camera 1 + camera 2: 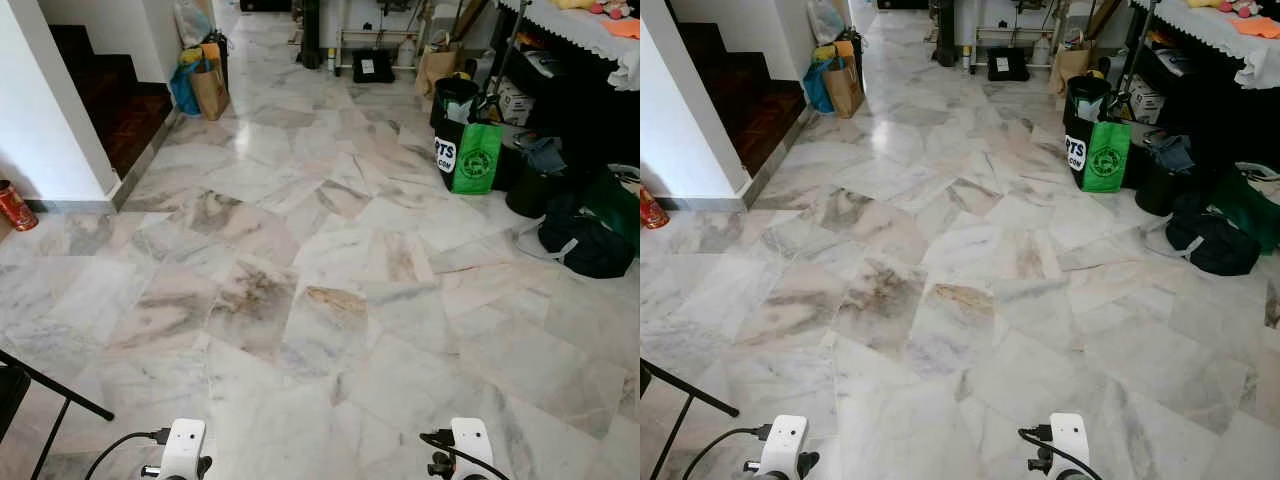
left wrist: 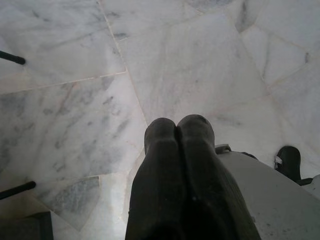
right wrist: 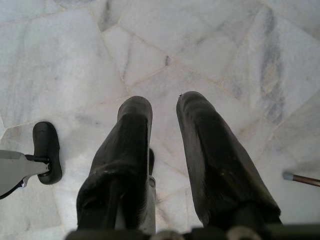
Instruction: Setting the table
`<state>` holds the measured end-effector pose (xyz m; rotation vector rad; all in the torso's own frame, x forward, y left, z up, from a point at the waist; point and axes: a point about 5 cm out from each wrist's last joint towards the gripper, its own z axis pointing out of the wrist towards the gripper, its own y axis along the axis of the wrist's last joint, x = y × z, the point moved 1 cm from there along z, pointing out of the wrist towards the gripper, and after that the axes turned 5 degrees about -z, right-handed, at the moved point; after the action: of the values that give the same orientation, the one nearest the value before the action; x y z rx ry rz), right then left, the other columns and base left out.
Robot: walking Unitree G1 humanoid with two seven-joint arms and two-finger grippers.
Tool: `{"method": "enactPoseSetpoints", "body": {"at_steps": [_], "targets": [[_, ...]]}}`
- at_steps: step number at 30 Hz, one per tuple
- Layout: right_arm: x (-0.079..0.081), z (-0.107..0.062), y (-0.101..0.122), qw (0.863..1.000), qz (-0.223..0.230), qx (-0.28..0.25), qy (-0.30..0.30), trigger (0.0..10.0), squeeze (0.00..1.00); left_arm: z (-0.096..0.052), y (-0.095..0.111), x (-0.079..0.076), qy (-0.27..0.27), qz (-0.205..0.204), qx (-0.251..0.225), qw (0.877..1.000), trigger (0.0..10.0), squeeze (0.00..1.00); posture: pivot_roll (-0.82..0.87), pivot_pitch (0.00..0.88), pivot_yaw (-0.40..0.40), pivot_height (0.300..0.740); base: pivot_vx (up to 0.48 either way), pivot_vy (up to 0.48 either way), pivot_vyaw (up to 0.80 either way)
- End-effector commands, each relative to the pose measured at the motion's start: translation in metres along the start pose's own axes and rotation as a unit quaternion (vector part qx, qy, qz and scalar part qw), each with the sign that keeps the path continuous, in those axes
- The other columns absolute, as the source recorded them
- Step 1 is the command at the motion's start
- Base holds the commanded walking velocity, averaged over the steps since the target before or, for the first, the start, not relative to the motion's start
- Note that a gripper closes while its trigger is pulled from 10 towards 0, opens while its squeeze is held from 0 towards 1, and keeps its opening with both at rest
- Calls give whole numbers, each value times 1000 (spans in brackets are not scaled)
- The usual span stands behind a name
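Both arms hang low over a marble floor; their white wrists show at the bottom edge of the eye views. My left gripper points down at the tiles with its two black fingers pressed together and nothing between them. My right gripper also points at the floor, its fingers apart and empty. A table with a white lace cloth stands at the far right, its edge just in view.
A green shopping bag and dark bags crowd the floor under the table on the right. Paper bags sit by dark wooden stairs at the left. A red can stands by the white wall. A black stand leg crosses the near left.
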<state>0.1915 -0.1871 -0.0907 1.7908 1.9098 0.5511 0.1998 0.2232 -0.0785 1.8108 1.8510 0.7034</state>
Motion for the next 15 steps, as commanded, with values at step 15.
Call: {"method": "enactPoseSetpoints", "body": {"at_steps": [15], "targets": [[-33, -6, -17, 993, 107, 28, -49, 10000, 0, 0, -10, -10, 16, -34, 23, 999, 10000, 0, 146, 0, -40, 740, 0, 0, 0]]}}
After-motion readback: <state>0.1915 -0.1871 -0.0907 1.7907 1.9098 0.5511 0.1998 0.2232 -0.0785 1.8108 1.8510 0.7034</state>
